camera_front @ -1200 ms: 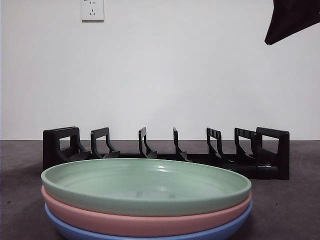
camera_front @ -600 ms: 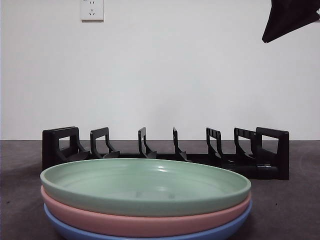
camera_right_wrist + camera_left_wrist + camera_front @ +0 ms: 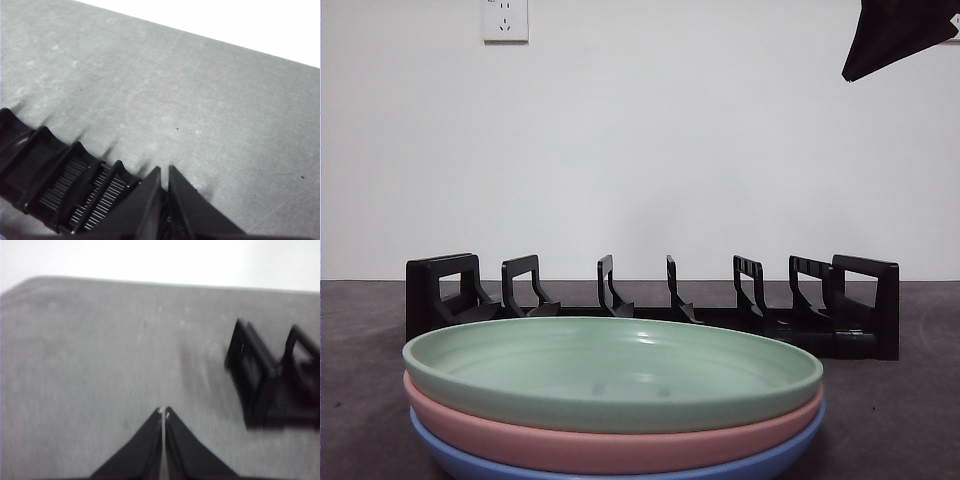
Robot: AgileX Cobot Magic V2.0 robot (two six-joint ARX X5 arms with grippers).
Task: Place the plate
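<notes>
A green plate (image 3: 610, 368) tops a stack close to the front camera, with a pink plate (image 3: 570, 447) under it and a blue plate (image 3: 445, 455) at the bottom. Behind the stack stands a black slotted rack (image 3: 860, 300) with nothing in its slots. My left gripper (image 3: 163, 413) is shut on nothing, hovering over bare table with one end of the rack (image 3: 255, 385) off to its side. My right gripper (image 3: 164, 170) is shut and empty, high above the rack's ribbed slots (image 3: 65, 185). No plate shows in either wrist view.
A black arm tip (image 3: 892, 35) hangs at the top right corner of the front view. A white wall with a power socket (image 3: 505, 19) rises behind the dark grey table (image 3: 360, 320).
The black arm tip at the top right has crept slightly left and upward. The plates and rack have not moved.
</notes>
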